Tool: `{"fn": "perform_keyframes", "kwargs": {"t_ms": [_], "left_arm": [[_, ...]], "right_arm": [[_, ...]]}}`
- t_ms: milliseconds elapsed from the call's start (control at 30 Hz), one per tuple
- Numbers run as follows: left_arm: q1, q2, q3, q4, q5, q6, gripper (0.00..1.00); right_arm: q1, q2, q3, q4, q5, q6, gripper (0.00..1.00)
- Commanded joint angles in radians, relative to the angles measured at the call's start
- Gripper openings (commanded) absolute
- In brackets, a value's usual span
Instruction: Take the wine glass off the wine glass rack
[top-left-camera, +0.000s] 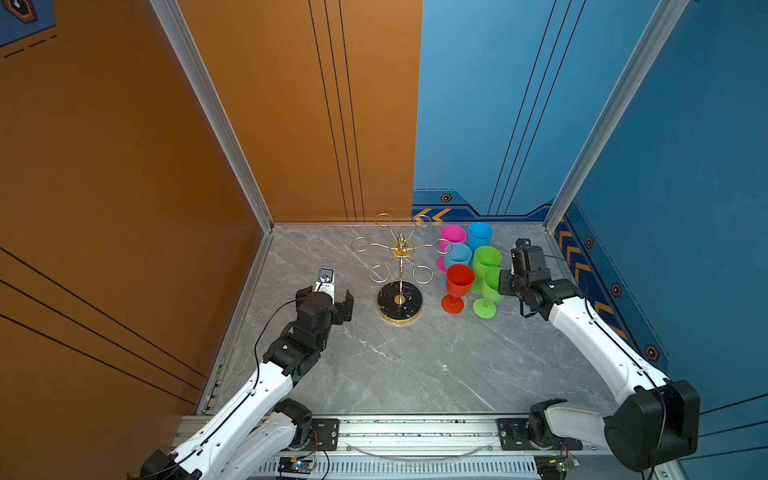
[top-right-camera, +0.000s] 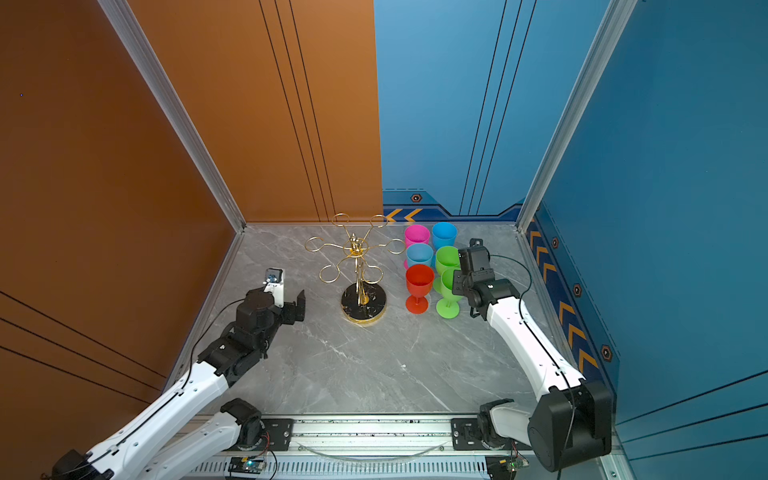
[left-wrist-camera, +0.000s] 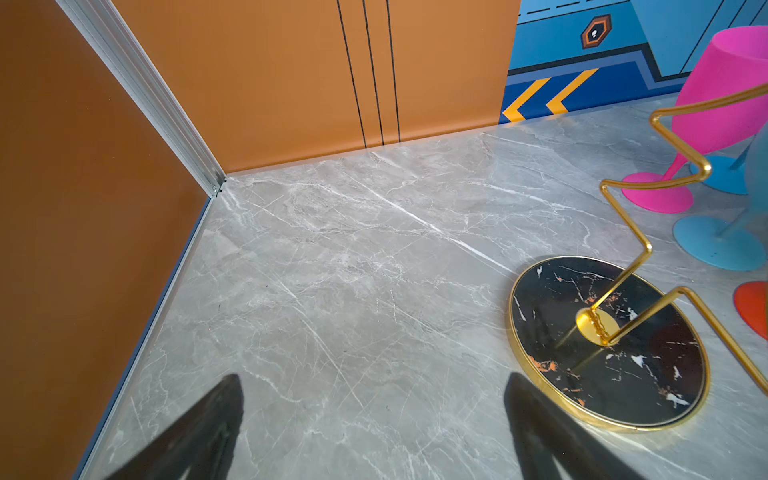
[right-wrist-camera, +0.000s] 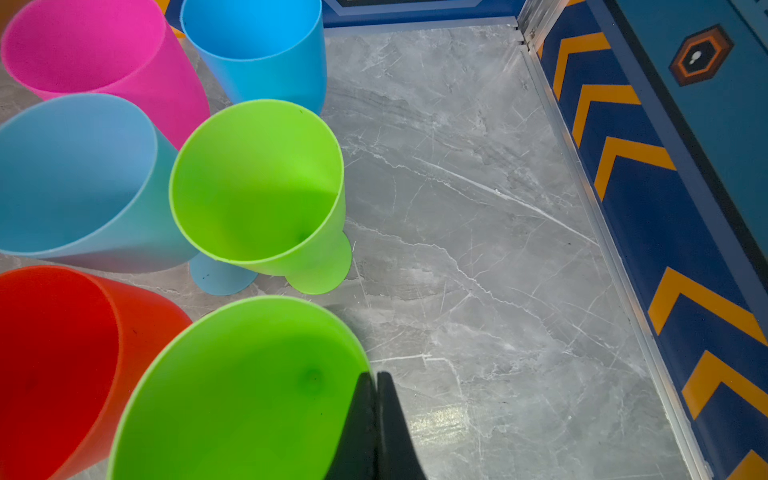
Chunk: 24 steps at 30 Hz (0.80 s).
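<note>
The gold wire wine glass rack (top-left-camera: 401, 248) (top-right-camera: 356, 248) stands on its round black marbled base (left-wrist-camera: 648, 374); no glass hangs from its loops. A green wine glass (top-left-camera: 491, 291) (top-right-camera: 449, 291) (right-wrist-camera: 232, 395) stands upright on the table, right of the rack. My right gripper (top-left-camera: 500, 282) (right-wrist-camera: 376, 376) is shut on its rim, one finger inside the bowl and one outside. My left gripper (top-left-camera: 327, 293) (left-wrist-camera: 374, 378) is open over bare table, just left of the rack's base, with nothing between its fingers.
Beside the held glass stand a red glass (top-left-camera: 459, 282), a second green one (top-left-camera: 486, 257), a light blue one (top-left-camera: 457, 254), a pink one (top-left-camera: 453, 235) and a blue one (top-left-camera: 480, 235). The orange wall (top-left-camera: 166, 208) borders the left, the blue wall (top-left-camera: 665, 208) the right.
</note>
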Motion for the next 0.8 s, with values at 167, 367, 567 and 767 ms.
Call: {"fn": "perform_keyframes", "kwargs": {"t_ms": [167, 367, 567, 767], "left_arm": [[0.07, 0.011, -0.028, 0.065, 0.03, -0.029, 0.98], [0.089, 0.022, -0.03, 0.076, 0.052, -0.035, 0.98], [0.107, 0.031, -0.039, 0.1, 0.066, -0.036, 0.98], [0.128, 0.059, -0.029, 0.123, 0.085, -0.039, 0.98]], "right_arm": [[-0.011, 0.019, -0.026, 0.048, -0.007, 0.007, 0.0], [-0.018, 0.031, -0.029, 0.056, -0.027, 0.007, 0.0], [-0.019, 0.04, -0.029, 0.056, -0.038, 0.01, 0.01], [-0.02, 0.044, -0.029, 0.055, -0.048, 0.011, 0.03]]}}
